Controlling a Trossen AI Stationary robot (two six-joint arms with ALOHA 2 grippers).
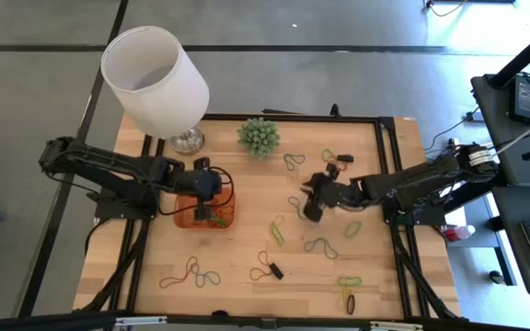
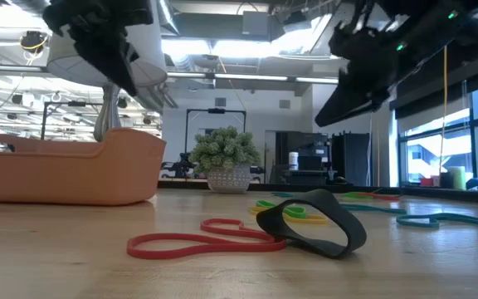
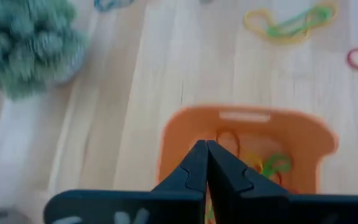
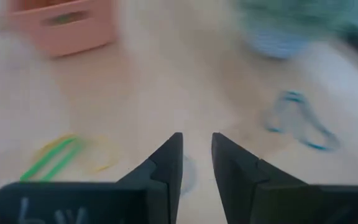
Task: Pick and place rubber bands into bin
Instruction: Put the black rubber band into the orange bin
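The orange bin (image 1: 191, 217) stands left of the table's middle, with green, yellow and orange rubber bands (image 3: 267, 165) lying inside it. My left gripper (image 3: 206, 151) hangs above the bin, shut with nothing between its fingers. More rubber bands lie flat on the wood: a blue-grey one (image 1: 293, 161), a green-yellow one (image 1: 277, 232), another blue-grey one (image 1: 320, 246) and several near the front edge (image 1: 267, 268). My right gripper (image 1: 309, 208) hovers above the table's middle, open and empty (image 4: 196, 149). Close in the low view lie a red band (image 2: 197, 242) and a black band (image 2: 314, 223).
A large white lampshade (image 1: 155, 78) on its metal base stands at the far left. A spiky green ball plant (image 1: 258, 136) sits at the far middle. A black frame (image 1: 386, 129) borders the wooden top. Bare wood lies between the bin and the right gripper.
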